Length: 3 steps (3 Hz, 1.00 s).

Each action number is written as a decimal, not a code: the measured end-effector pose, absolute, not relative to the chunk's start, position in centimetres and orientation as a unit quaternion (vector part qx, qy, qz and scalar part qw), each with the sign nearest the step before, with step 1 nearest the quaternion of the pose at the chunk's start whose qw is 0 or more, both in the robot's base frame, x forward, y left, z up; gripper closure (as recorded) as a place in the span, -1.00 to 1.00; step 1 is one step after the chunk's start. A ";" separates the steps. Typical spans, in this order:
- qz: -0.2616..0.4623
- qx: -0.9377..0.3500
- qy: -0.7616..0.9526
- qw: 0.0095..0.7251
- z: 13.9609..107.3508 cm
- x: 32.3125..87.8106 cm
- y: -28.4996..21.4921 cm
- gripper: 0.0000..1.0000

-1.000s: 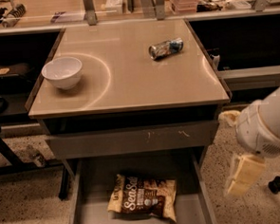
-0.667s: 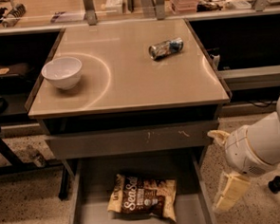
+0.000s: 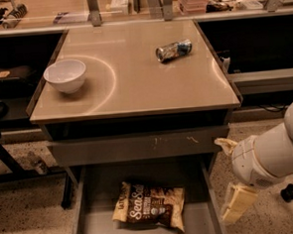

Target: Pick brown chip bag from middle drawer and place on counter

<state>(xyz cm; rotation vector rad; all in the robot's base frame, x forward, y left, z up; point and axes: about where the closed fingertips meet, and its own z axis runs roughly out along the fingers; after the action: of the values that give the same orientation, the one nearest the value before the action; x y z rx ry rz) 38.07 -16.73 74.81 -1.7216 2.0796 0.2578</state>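
On the counter's [image 3: 135, 90] left side sits a white bowl [image 3: 65, 75], well apart from everything else. Below the counter's front edge comes a closed grey drawer front [image 3: 138, 147], and below that the middle drawer [image 3: 93, 226] stands pulled out. The brown chip bag [image 3: 150, 213] lies flat on the drawer floor, roughly under the counter's middle, its "Sea Salt" lettering facing up. Toward the counter's rear right lies a crushed can [image 3: 173, 50] on its side.

Beyond the counter's front right corner, and lower, the gripper [image 3: 225, 181] hangs outside the drawer's right wall. It holds nothing, and its two cream fingers [image 3: 239, 207] appear spread well apart, though the angle makes that hard to judge.

The reach has not yet entered the drawer. A straight sideways move toward the bag would likely strike the thin side wall. Coming in too high risks knocking the closed drawer front under the counter. The bag lies flat and crinkly, so a shallow pinch could skate off its slick film or catch only a corner, which could slip free while rising to the counter.
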 end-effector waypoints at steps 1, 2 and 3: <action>0.100 -0.638 0.727 0.231 71.4 39.2 -14.6 -1.00; 0.110 -0.651 0.705 0.260 67.0 41.8 -12.5 -1.00; 0.116 -0.658 0.689 0.281 63.9 44.0 -11.2 -1.00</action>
<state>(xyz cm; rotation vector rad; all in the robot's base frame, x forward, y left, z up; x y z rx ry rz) 43.97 -11.21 63.86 -1.7628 1.8473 0.3107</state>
